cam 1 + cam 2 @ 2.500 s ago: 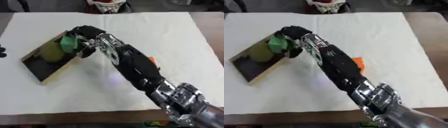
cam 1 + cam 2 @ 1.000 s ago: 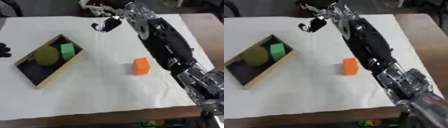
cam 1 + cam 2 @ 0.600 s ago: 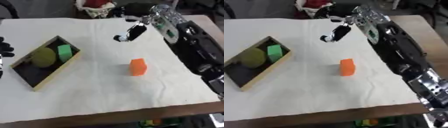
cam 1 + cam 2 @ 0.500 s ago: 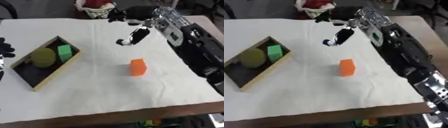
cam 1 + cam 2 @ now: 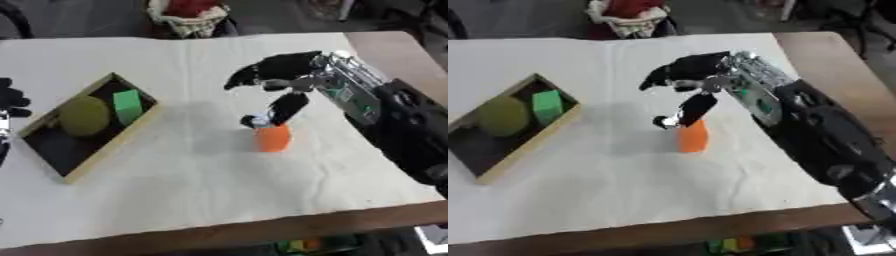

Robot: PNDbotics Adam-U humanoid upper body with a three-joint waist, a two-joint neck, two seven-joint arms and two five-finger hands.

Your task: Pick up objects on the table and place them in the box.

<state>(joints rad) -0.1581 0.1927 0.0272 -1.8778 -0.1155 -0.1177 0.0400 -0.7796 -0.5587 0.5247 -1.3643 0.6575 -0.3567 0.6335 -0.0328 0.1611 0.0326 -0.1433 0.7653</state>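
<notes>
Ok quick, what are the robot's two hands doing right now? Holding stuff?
Right hand: open, holding nothing, fingers spread just above the orange block.
Left hand: only dark fingers at the left edge; cannot tell.

The right hand is hanging over the middle of the white cloth, fingers spread, its thumb dipping just left of the upright orange block and crowding that side; the block's near and right sides are lying open. Between block and wooden box a bare strip of cloth is leaving a clear path. Inside the box, a yellow-green ball and green block are filling the far end, the near end showing bare floor. The left hand is sitting at the left edge beside the box.
</notes>
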